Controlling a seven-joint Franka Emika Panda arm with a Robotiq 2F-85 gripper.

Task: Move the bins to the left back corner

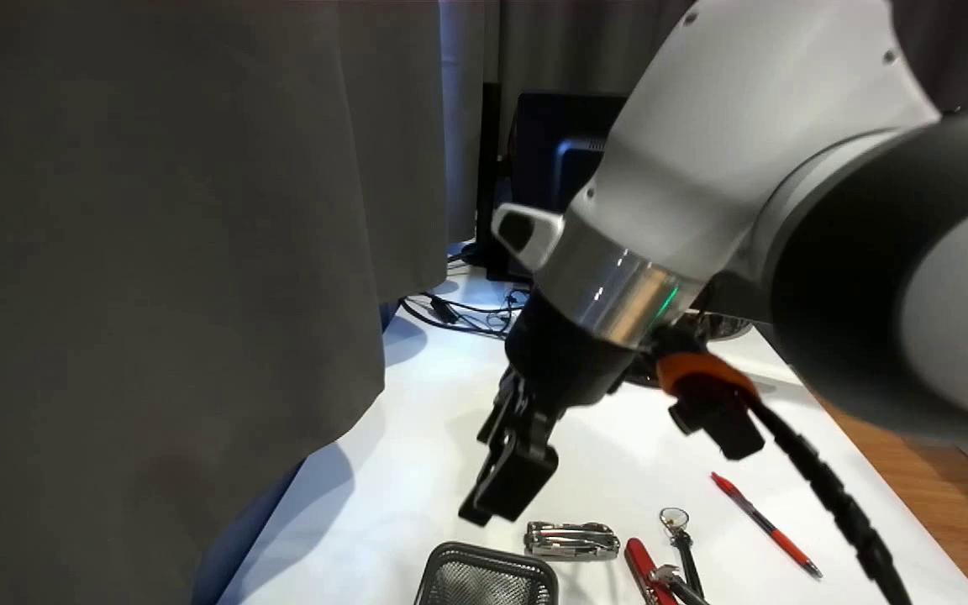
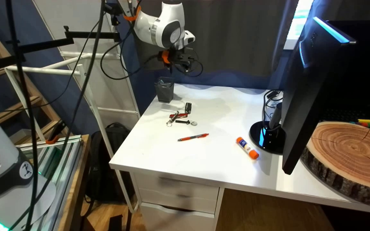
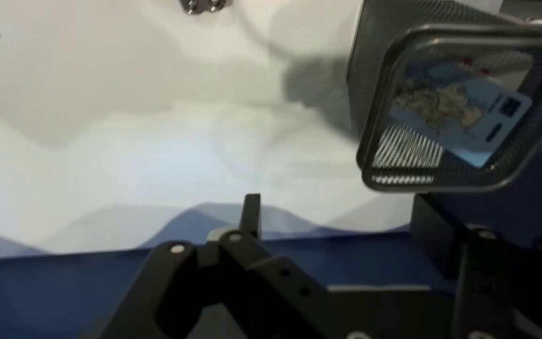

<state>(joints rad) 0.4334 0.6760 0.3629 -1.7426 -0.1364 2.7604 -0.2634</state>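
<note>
Can count one bin (image 2: 164, 91) of dark mesh, squarish and standing upright on the white tabletop (image 2: 146, 150), at the left edge and near the back left corner as seen in an exterior view. Points mouth upward, with a vertical long axis, and tapers slightly towards the base. Holds at least one bluish card (image 3: 459, 106) with a tan print, lying askew inside in the wrist view; cannot tell the full count of the contents. See one gripper (image 3: 337, 212) in the air near the back edge, spread wide, higher than the rim of the bin and apart from it in both exterior views. To the right of the bin and more towards the front edge, count one folded multi-tool (image 1: 572, 542), one red pocket knife (image 1: 642, 561), one hammer-headed tool (image 1: 667, 574) overlapping the knife, one black strap (image 1: 688, 561), and, nearer the front edge again, one red pen (image 1: 765, 525). Find one glue stick (image 2: 247, 148) lying aslant to the front edge, left of the monitor base (image 2: 273, 148), and one wood slab (image 2: 353, 157) at the front edge, well to the right of the bin
</note>
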